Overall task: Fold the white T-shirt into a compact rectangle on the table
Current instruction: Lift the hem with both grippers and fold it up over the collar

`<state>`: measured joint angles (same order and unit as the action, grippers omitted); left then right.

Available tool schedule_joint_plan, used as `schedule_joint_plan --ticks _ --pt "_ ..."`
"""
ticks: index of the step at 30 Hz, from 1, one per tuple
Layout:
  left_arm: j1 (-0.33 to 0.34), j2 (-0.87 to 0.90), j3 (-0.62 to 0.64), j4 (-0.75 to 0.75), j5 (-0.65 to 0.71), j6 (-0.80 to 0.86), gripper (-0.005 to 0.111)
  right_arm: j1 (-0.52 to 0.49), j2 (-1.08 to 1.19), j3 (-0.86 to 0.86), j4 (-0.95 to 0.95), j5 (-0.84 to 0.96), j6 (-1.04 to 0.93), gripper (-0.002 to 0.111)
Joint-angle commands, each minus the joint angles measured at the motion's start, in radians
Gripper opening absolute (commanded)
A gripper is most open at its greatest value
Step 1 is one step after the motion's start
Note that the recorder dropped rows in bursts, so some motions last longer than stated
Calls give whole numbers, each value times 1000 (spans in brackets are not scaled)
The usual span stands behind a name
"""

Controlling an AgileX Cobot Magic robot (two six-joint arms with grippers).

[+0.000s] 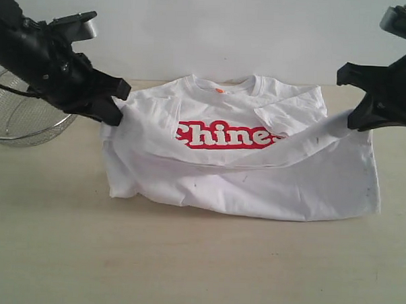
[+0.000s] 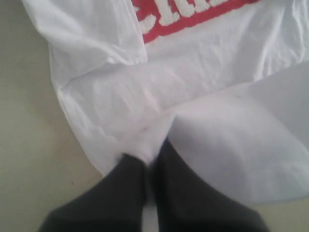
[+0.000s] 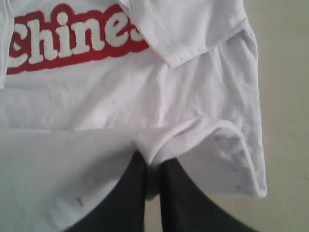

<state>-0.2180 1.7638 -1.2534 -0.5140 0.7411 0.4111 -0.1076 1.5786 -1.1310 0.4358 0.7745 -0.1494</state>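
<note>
White T-shirt (image 1: 242,177) lies front-up on the beige tabletop (image 1: 184,265). Left gripper (image 2: 148,159) and right gripper (image 3: 153,162) are each pressed together on a pinch of its fabric, holding a fold stretched between them.

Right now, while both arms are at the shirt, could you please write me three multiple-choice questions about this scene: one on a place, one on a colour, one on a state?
1. Where is the wire basket?
A. on the white T-shirt
B. on the table, at the left of the exterior view
C. under the shirt

2. What colour outlines the lettering?
A. blue
B. red
C. green

3. How are the left gripper and the right gripper?
A. both open
B. both shut on the shirt
C. one open, one shut

Answers: 1 B, the basket stands by the left arm; 2 B, red rims the white letters; 3 B, each wrist view shows closed fingers pinching cloth.
</note>
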Motion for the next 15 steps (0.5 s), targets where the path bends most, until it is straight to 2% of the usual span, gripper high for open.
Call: schedule_joint_plan --ticks 1,15 --pt "8 70 -93 3 -35 8 4 -3 92 -85 26 -32 -44 0" --pt "28 291 -392 34 -40 16 4 -3 363 -390 32 -75 -62 0"
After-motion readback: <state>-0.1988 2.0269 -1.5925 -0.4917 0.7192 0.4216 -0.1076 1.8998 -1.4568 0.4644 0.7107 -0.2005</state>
